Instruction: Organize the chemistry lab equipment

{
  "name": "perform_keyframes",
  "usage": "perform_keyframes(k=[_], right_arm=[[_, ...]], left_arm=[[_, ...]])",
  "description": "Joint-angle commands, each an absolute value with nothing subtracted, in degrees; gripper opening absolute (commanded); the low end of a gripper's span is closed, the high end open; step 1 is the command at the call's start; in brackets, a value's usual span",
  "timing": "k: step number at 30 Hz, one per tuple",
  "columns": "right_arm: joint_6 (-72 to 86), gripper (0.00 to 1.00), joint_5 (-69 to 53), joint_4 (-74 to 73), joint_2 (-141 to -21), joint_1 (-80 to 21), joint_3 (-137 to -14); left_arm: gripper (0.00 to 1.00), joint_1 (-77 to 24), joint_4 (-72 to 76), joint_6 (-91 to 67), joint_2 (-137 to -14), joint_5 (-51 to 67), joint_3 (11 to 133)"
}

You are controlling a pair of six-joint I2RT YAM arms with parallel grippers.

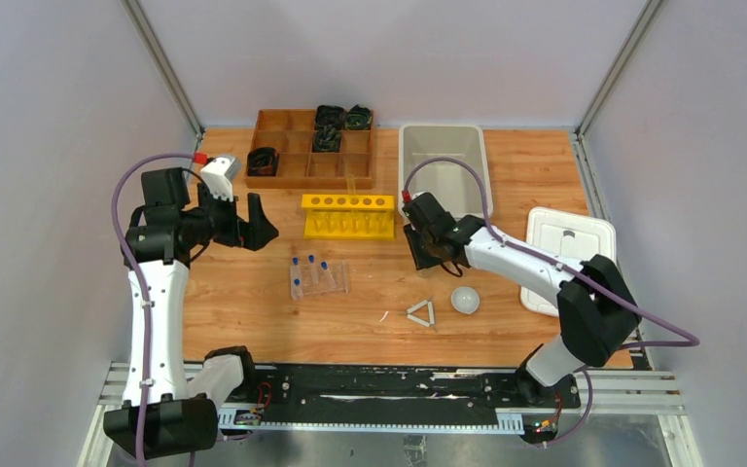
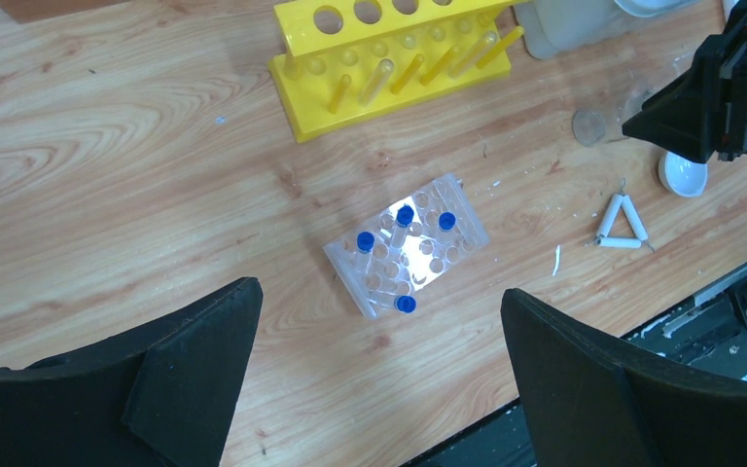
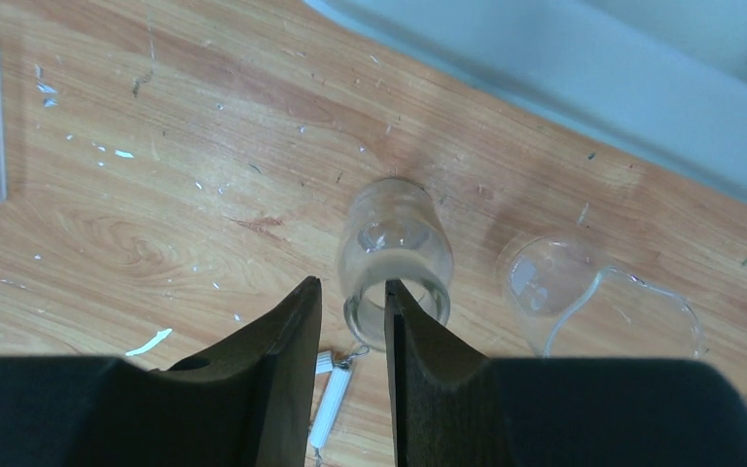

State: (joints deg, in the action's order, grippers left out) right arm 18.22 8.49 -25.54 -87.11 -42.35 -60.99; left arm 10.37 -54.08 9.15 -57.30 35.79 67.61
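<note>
Step in hand looks like picking up a small clear glass jar (image 3: 394,248), which stands on the table (image 1: 253,302) right of centre, near side of the grey bin (image 1: 443,136) and just left of a second clear vessel, a small beaker (image 3: 554,282). Right gripper (image 3: 353,292) is low over the jar with its fingers narrowed to a slim gap that straddles the left wall of the rim, one finger outside and the other at the mouth. No firm pinch shows, so the jar reads as not yet held. Left gripper (image 1: 243,222) hangs over the left of the table, fingers spread wide, nothing in them. Below it sits a clear rack (image 2: 409,248) with blue-capped tubes (image 2: 405,214), and the yellow test tube rack (image 1: 348,216) is just beyond. White triangle (image 1: 420,313) and white round dish (image 1: 465,300) lie loose, nearer than the jar. Next move probably calls for closing on the rim wall gently, since thin glass can slip or tip, then lifting straight up clear of the beaker. Likely destination is the bin, though that is a guess.
</note>
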Motion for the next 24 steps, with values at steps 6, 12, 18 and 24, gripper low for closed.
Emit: perform_keyframes(k=[6,12,18,24], right_arm=[[16.3,0.26,9.8,-25.3,-91.2,-41.9,-60.1],[17.0,0.0,8.3,-25.9,-88.4,-41.9,-60.1],[17.7,0.0,4.3,-34.4,-80.7,-42.0,-66.9],[17.5,0.0,4.1,-41.8,-74.6,-42.0,-78.1]], left_arm=[[1.0,10.3,-54.5,9.2,-55.5,35.6,68.7],[1.0,10.4,-54.7,9.5,-55.2,35.4,68.7],[1.0,10.4,-54.7,9.4,-55.4,35.7,68.8],[1.0,10.4,-54.7,9.6,-55.3,35.6,68.9]])
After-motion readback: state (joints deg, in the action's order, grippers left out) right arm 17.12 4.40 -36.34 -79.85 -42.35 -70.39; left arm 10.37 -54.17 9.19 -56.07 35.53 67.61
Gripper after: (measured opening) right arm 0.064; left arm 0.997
